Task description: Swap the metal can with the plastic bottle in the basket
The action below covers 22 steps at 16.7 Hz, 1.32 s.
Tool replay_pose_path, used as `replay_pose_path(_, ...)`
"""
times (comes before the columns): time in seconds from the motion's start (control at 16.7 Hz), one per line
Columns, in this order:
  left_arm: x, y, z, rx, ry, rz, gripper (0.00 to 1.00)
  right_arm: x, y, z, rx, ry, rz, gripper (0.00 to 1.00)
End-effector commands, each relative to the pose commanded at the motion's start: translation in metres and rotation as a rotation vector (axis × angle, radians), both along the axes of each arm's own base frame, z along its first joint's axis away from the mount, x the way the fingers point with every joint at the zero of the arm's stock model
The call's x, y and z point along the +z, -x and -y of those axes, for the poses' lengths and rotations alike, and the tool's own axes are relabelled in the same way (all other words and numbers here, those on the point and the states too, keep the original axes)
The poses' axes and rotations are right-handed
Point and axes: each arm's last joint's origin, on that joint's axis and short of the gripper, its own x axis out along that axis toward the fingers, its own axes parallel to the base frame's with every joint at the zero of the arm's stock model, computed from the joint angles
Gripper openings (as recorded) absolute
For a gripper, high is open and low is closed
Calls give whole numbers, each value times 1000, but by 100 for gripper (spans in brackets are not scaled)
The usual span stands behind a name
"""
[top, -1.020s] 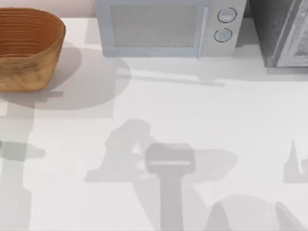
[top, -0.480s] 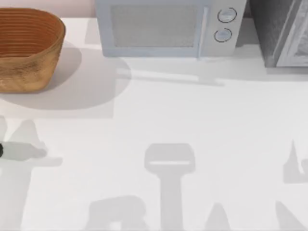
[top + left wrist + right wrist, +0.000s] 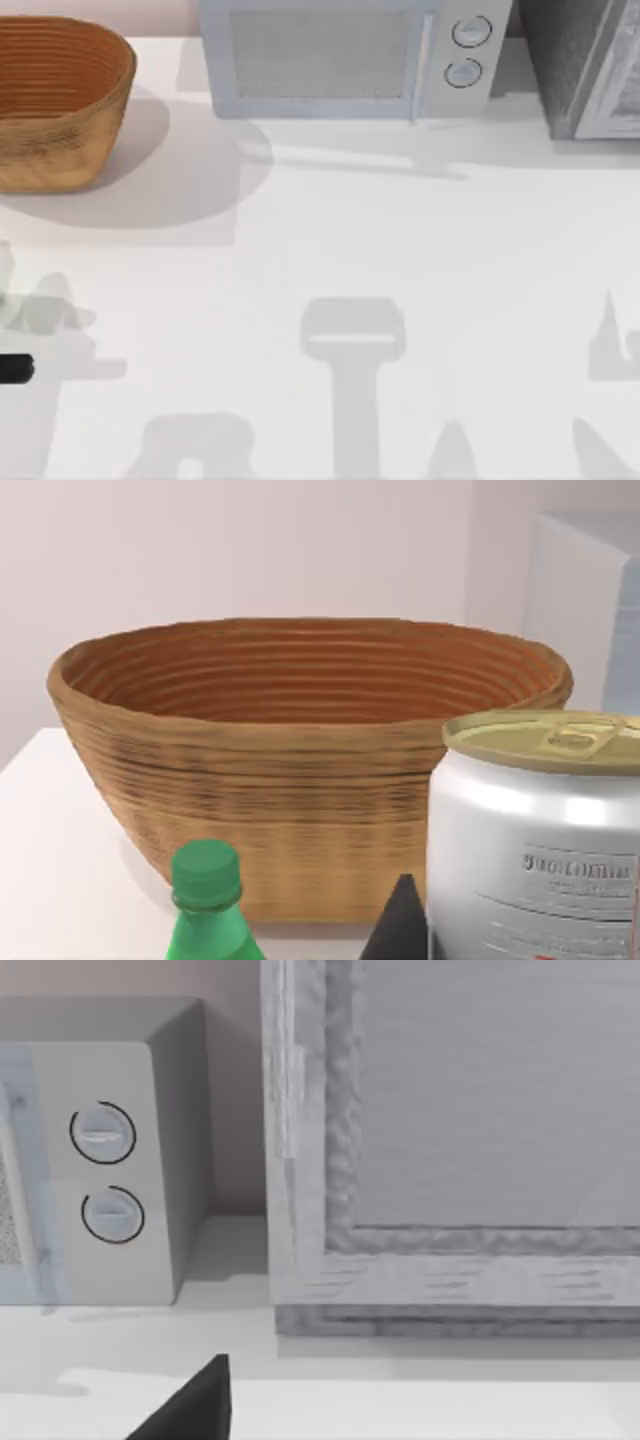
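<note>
Left gripper (image 3: 400,932) is hanging low over the table near the top view's left edge, at about 8 o'clock, where a dark piece of the left arm (image 3: 14,368) is poking in. I cannot tell whether it is grasping something or is released.

In the left wrist view the metal can (image 3: 540,830) is standing upright, with its long axis vertical and the gold top with the pull tab facing up. It is sitting just beside the gripper, nearer to it than anything else. The plastic bottle (image 3: 207,905) is also standing upright, with its green cap up, near the gripper on the other side of it. Both are showing in front of the outer wall of the basket (image 3: 300,780), not inside it (whether either one is touching the wicker, I cannot say).

Seen from above, the basket (image 3: 60,100) is lying at about 10 o'clock on the table, so from the left arm it is lying toward 12 o'clock. I am judging that the left arm is the nearer one for the whole swap, and that the coming move is depending on going toward 12 o'clock and over the rim.

Meanwhile the right gripper (image 3: 195,1407) is idling on the right side, facing the microwave (image 3: 100,1160) and the grey cabinet (image 3: 450,1160) at about 1 o'clock, and I cannot tell its state either.
</note>
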Motion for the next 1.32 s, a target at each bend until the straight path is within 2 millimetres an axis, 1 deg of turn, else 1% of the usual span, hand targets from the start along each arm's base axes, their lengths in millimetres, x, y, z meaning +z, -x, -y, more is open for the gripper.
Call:
replay_pose_path(0.36,-1,0,0,3,-2,-6,0,0,0,0,0,0,0,100)
replay_pose_path(0.54,9,-3,1,-20,-6,3,0,0,0,0,0,0,0,100)
replay_pose_path(0.66,22,-7,3,-56,-9,16,0,0,0,0,0,0,0,100)
replay_pose_path(0.84,41,-19,7,-123,-14,23,0,0,0,0,0,0,0,100)
replay_pose_path(1.02,57,-35,12,-198,-18,25,0,0,0,0,0,0,0,100)
replay_pose_path(1.32,76,-68,23,-323,-24,34,0,0,0,0,0,0,0,100)
